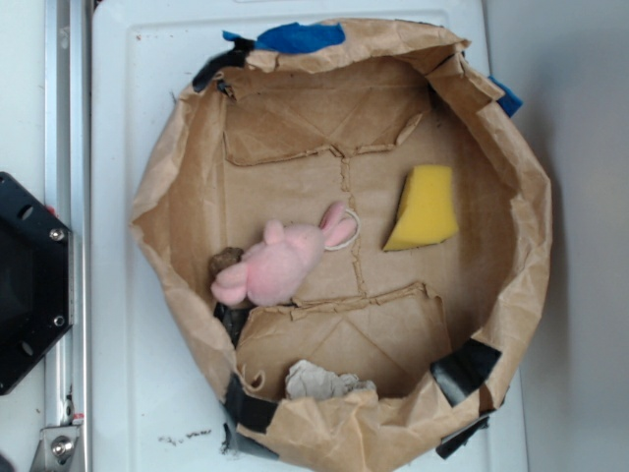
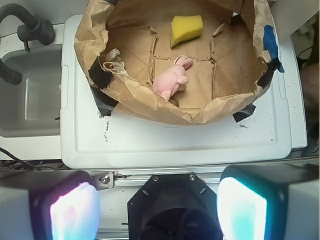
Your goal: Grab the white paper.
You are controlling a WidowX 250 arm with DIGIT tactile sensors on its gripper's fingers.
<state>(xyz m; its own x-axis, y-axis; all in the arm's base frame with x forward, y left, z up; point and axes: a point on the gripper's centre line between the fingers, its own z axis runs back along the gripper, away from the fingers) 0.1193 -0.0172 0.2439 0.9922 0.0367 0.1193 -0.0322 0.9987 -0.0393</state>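
1. paper [image 2: 112, 59] lies ahead and left of the pincer [image 2: 159, 212], tucked against the bag [image 2: 150, 107] wall inside.
2. pincer: fingers [image 2: 75, 212] spread wide, nothing between them, hanging well short of the bag over the rail.
3. nearest ahead, white tray [image 2: 175, 145] bare edge, then the bag rim.
4. further in, bunny [image 2: 171, 80] lies near the middle.
5. farthest, sponge [image 2: 186, 27] sits slightly right.
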